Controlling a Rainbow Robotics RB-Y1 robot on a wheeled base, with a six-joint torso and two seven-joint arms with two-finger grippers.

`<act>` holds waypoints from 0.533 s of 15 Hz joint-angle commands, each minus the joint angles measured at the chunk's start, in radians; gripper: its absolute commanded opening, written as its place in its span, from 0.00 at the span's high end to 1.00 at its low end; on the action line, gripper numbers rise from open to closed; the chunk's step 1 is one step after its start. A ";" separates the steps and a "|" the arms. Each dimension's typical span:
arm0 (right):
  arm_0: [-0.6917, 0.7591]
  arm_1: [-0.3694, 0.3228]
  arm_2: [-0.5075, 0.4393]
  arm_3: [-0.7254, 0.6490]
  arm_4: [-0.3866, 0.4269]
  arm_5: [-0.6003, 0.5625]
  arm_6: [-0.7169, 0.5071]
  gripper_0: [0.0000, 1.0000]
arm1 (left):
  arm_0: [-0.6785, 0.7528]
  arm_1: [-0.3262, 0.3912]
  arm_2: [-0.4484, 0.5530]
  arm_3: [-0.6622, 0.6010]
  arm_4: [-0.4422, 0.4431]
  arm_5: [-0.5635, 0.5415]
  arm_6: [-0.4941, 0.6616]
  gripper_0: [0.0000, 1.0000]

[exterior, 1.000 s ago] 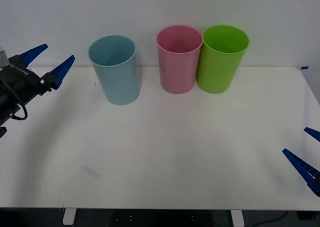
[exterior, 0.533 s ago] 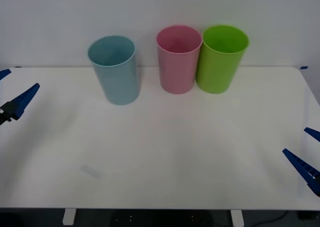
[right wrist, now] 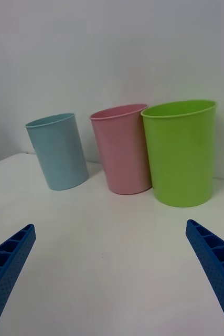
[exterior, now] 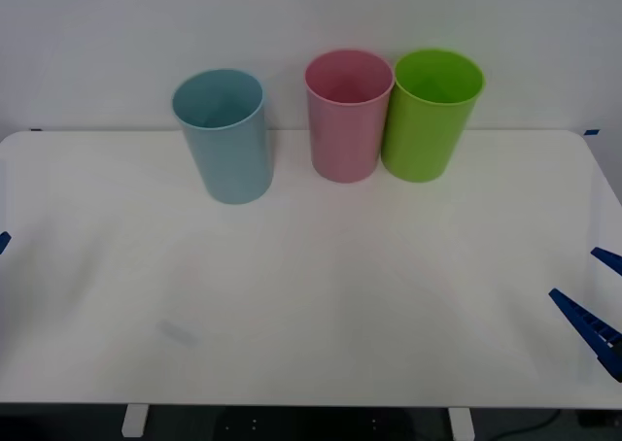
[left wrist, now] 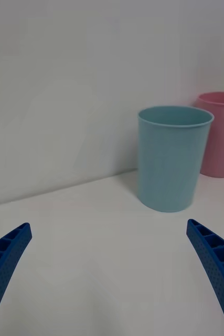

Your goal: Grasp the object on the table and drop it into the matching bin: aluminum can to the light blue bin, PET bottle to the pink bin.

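The aluminum can and the PET bottle are out of view. On the white table the light blue bin stands at the back left, with the pink bin to its right. My left gripper is open and holds nothing; one blue fingertip pokes in at the table's left edge. From there the light blue bin stands ahead, the pink bin behind it. My right gripper rests open at the table's right edge, also holding nothing.
A lime green bin stands close against the pink one at the back. The right wrist view faces the light blue bin, pink bin and green bin in a row. A white wall rises behind the table.
My left arm has pulled back from beside the light blue bin, leftward and down, until just a fingertip remains at the front view's edge. The right arm has stayed still.
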 commanded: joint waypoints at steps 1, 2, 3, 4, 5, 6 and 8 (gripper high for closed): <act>0.000 0.000 0.000 0.000 0.000 0.000 0.000 0.00 | 0.080 0.000 0.004 0.001 0.059 -0.004 -0.058 0.00; 0.000 0.000 0.000 0.000 0.000 0.000 0.000 0.00 | 0.101 -0.002 0.004 0.001 0.073 -0.006 -0.060 0.00; 0.000 0.000 0.000 0.000 0.000 0.000 0.000 0.00 | 0.118 -0.002 0.004 0.000 0.088 -0.006 -0.063 0.00; 0.000 0.000 0.000 0.000 0.000 0.000 0.000 0.00 | 0.135 -0.002 0.002 0.001 0.106 -0.006 -0.066 0.00; 0.000 0.000 0.000 0.000 0.000 0.000 0.000 0.00 | 0.146 -0.002 0.001 0.001 0.116 -0.006 -0.064 0.00; 0.000 0.000 0.000 0.000 0.000 0.000 0.000 0.00 | 0.152 -0.002 -0.002 0.001 0.122 -0.006 -0.063 0.00; 0.000 0.000 0.000 0.000 0.000 0.000 0.000 0.00 | 0.155 -0.005 -0.002 0.003 0.125 -0.006 -0.060 0.00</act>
